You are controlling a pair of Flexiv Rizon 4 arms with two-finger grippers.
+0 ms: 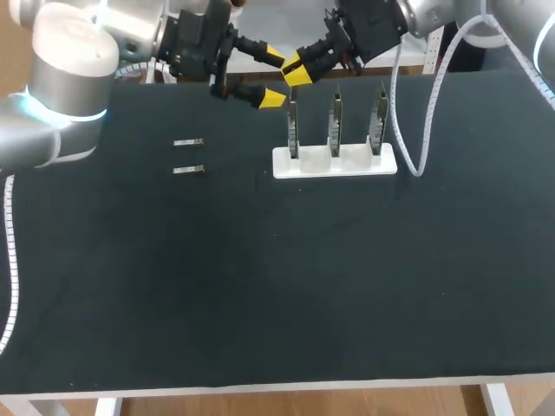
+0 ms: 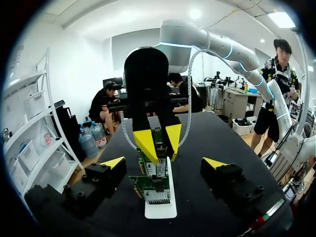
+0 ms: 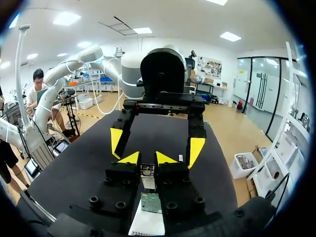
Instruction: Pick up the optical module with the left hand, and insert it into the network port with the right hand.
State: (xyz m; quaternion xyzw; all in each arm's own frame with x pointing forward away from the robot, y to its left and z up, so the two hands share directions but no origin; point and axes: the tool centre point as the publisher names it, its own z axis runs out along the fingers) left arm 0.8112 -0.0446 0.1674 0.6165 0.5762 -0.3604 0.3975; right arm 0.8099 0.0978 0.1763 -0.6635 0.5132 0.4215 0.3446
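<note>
Gripping optical module [image 3: 148, 176] with right end effector [image 1: 299, 71] just above network port [image 2: 157, 196], with left end effector [image 1: 271, 80] open, empty alongside. Seemingly past pickup and handover; yet to seat fully, release.

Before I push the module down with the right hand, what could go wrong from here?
1. The open left hand sits right beside the right hand, its fingers flanking it in the wrist views; if either one moves, they could collide.
2. The optical module is pinched above the leftmost board; if it is misaligned, pushing may bend the board or tip the white holder.
3. The right arm's cable hangs down beside the holder and might snag.
</note>
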